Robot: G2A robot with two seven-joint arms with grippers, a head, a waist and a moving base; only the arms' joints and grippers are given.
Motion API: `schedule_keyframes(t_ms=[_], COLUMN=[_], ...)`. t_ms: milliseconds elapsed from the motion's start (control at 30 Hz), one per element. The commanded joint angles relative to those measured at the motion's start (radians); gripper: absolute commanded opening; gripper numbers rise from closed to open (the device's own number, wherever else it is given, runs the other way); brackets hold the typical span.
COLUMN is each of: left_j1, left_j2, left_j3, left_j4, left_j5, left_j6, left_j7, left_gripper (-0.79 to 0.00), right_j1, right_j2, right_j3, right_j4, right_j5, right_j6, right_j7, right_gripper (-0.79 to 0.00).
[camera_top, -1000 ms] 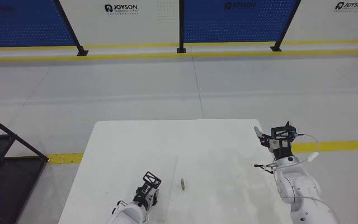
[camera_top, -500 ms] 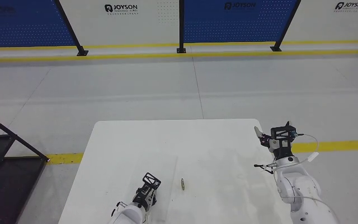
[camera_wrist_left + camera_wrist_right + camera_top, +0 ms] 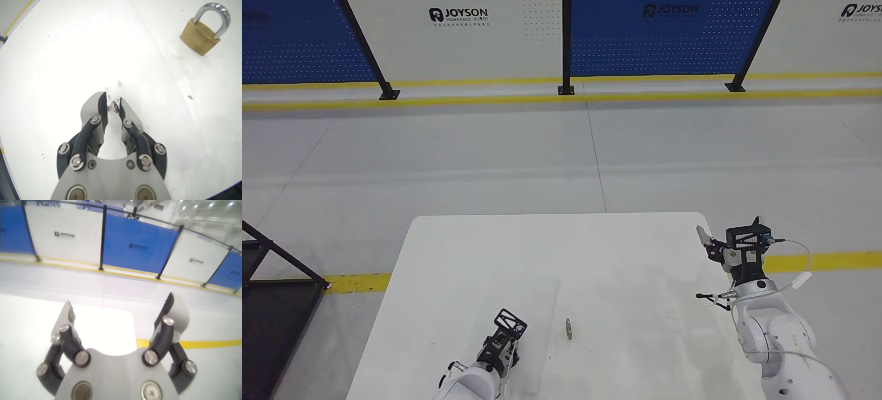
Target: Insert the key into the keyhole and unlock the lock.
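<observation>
Your left gripper (image 3: 112,100) sits low over the near part of the white table (image 3: 592,260). Its pads (image 3: 103,106) are drawn close but do not yet grip the small key (image 3: 114,107), which sits in the narrow gap between them with its head on edge. The brass lock (image 3: 200,37) stands upright on the table near that gripper but apart from it, and both legs of its shackle meet the body. Around the fingertips you can see a few dark specks (image 3: 113,85) on the surface.

Your right gripper (image 3: 119,298) is at the table's right edge, by the far corner, with its fingers (image 3: 66,313) spread wide.

Beyond the table lies a pale floor (image 3: 592,150) crossed by yellow lines (image 3: 492,101). Behind it runs a fence (image 3: 662,35) of blue and white panels on black posts. A black frame (image 3: 282,252) stands just off the table's left side.
</observation>
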Motion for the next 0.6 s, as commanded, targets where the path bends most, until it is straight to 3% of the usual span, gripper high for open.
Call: schedule_keyframes(t_ms=[0, 400, 500, 567], left_j1=[-0.001, 0.000, 0.005, 0.008], left_j2=[0.000, 0.001, 0.001, 0.002], left_j3=[-0.001, -0.007, -0.013, -0.016], left_j4=[0.001, -0.008, -0.016, -0.019], left_j5=[-0.003, -0.002, -0.001, -0.002], left_j6=[-0.002, -0.002, -0.001, -0.002], left_j7=[0.000, 0.006, 0.009, 0.010], left_gripper=[-0.625, -0.671, -0.776, -0.785], right_j1=[0.000, 0.000, 0.000, 0.000], right_j2=[0.000, 0.000, 0.000, 0.000], right_j3=[0.000, 0.000, 0.000, 0.000], right_j4=[0.000, 0.000, 0.000, 0.000], right_j5=[0.000, 0.000, 0.000, 0.000], right_j6=[0.000, 0.000, 0.000, 0.000], right_j7=[0.000, 0.000, 0.000, 0.000], right_gripper=[0.000, 0.000, 0.000, 0.000])
